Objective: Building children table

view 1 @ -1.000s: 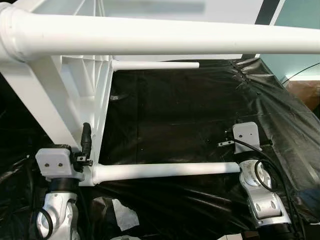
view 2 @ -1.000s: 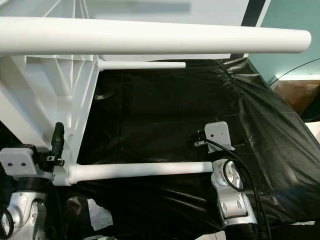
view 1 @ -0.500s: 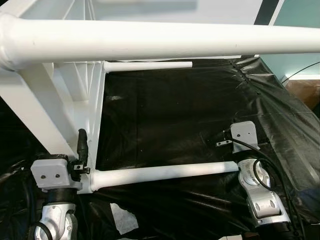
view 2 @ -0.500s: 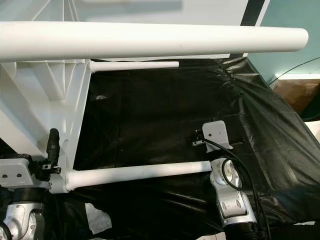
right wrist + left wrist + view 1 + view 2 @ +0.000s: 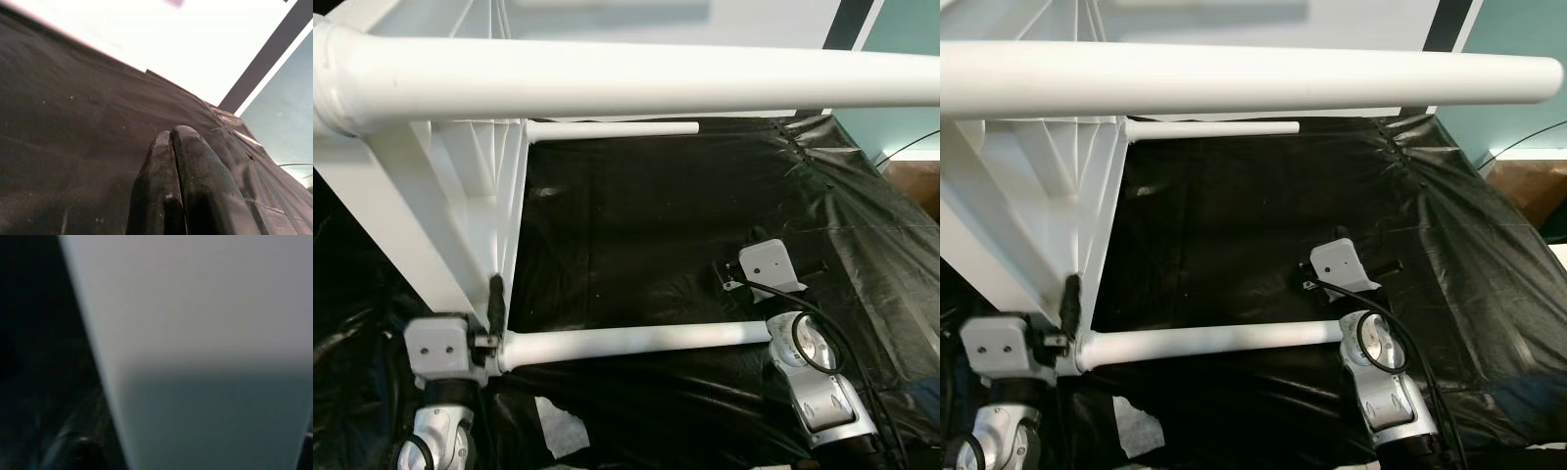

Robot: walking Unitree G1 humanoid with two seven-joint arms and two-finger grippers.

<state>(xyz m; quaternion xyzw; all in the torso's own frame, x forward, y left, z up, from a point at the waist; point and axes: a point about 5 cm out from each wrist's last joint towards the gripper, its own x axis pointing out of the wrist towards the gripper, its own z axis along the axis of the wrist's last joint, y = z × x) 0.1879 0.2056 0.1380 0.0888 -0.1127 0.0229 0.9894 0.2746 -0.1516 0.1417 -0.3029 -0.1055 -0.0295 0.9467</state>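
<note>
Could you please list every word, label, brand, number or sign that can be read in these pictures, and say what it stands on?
None can be read.
White table frame and its legs: plain, no print.
Black plastic sheet: no lettering.
Left end effector and right end effector: no legible marking on them.
Pale scrap on the sheet: blank as far as shows.

floor: black plastic sheet [image 5: 666, 245] — creased | wall: white [image 5: 773, 10], teal [image 5: 911, 29] at right — dark strip [image 5: 850, 22] between

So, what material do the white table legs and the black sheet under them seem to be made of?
The table legs look like smooth white plastic or painted wood: matte, even, seamless. The black sheet looks like thin plastic film: glossy wrinkles and creases.
</note>
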